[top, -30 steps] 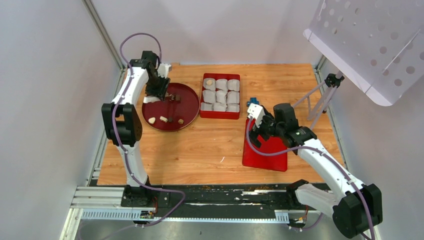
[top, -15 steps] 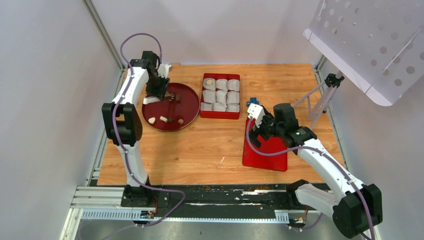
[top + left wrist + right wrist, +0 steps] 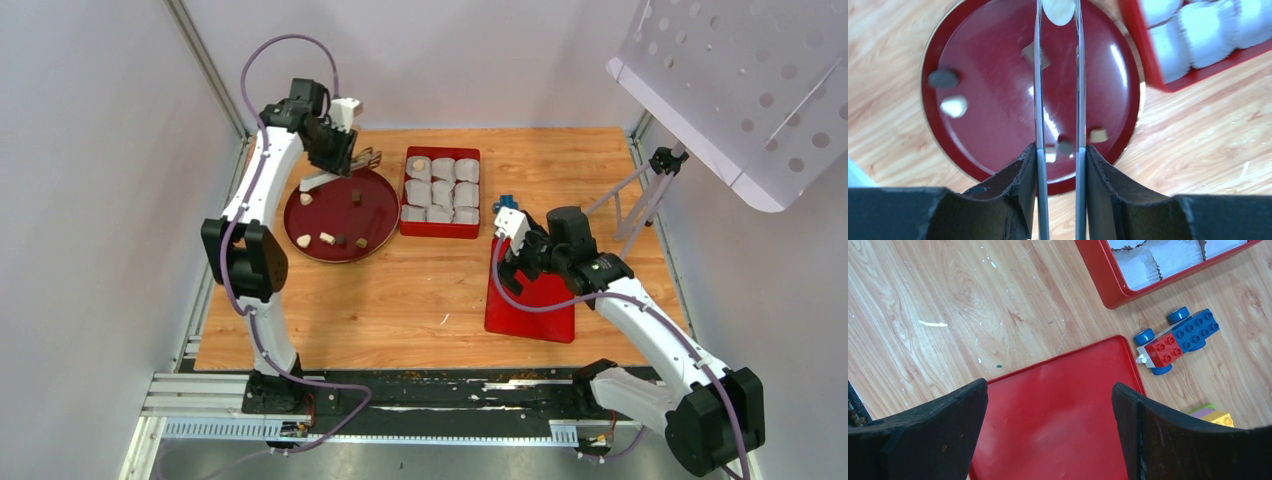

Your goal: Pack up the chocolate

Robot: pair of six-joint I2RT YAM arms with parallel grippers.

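Aloft, chocolate (image 3: pixel 1060 10) over plate (image 3: pixel 993 125) rim.

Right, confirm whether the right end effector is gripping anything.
No, the right end effector stands open and empty, with only the flat red tray showing through the gap.

Dark brown and pale tan chocolate (image 3: pixel 326 238), maroon plate (image 3: pixel 330 215), red box (image 3: pixel 440 232).

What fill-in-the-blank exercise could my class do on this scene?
1. The left hand grips tweezers pinching a ___ (pale/dark) chocolate.
2. The right hand hovers open over a flat lid coloured ___.
3. The box holds ___ paper cups.
Missing words: pale; red; nine.
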